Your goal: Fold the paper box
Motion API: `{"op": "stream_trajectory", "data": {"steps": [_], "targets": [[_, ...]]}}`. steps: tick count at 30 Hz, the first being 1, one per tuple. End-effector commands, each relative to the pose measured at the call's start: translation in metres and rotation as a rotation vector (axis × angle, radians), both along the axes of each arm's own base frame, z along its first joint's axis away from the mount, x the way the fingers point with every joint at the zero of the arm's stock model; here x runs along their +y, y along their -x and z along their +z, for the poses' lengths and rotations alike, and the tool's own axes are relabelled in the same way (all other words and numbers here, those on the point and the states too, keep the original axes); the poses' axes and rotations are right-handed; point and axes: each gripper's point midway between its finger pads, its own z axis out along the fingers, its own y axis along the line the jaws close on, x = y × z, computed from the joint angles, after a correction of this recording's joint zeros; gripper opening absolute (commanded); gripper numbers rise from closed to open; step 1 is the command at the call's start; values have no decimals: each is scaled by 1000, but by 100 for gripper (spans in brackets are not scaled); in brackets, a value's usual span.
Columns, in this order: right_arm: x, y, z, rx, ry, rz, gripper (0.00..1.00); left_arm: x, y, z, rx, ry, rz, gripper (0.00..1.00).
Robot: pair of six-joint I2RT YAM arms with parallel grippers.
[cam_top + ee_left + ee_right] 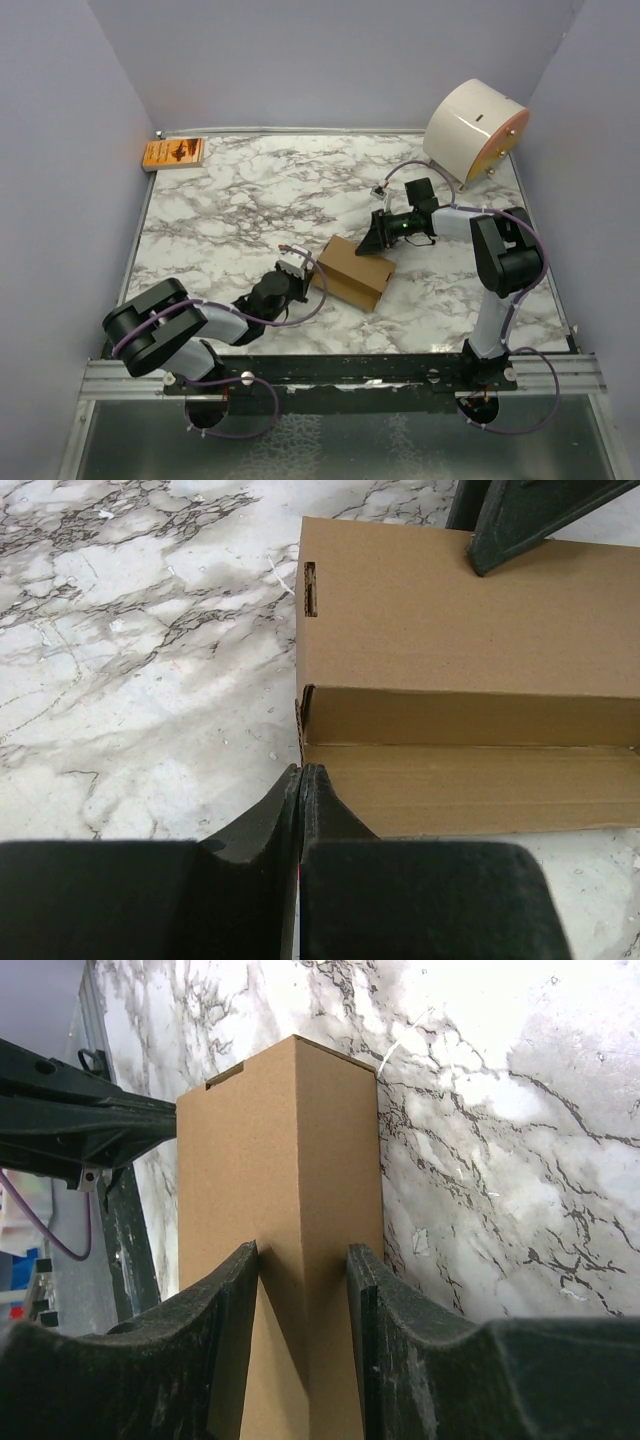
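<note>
The paper box (352,272) is a plain brown oblong carton lying on the marble table (230,200), near the middle. My right gripper (378,238) reaches in from the far right. In the right wrist view it (305,1255) is shut on the paper box (280,1150), one finger on each side of a long edge. My left gripper (293,268) is shut with nothing in it. In the left wrist view its closed tips (302,775) rest at the near left corner of the paper box (450,630), by an open flap seam. A slot is cut in the top panel.
A small orange printed packet (174,153) lies at the far left corner. A big white cylinder (476,131) stands at the far right corner, behind the right arm. Grey walls close in three sides, and a metal rail (330,372) runs along the near edge.
</note>
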Motion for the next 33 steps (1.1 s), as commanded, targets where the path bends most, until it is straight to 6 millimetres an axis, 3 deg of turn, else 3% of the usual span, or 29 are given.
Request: {"op": "stream_trajectory", "data": {"steps": [1,33], "targets": [[-10,-8,-23,-28,94,-51,38,-1,-4,8,-57,-4,11,0],[-13,-11,-29,-27,123,-75,38,0,3,9,-131,-44,13,0]]}}
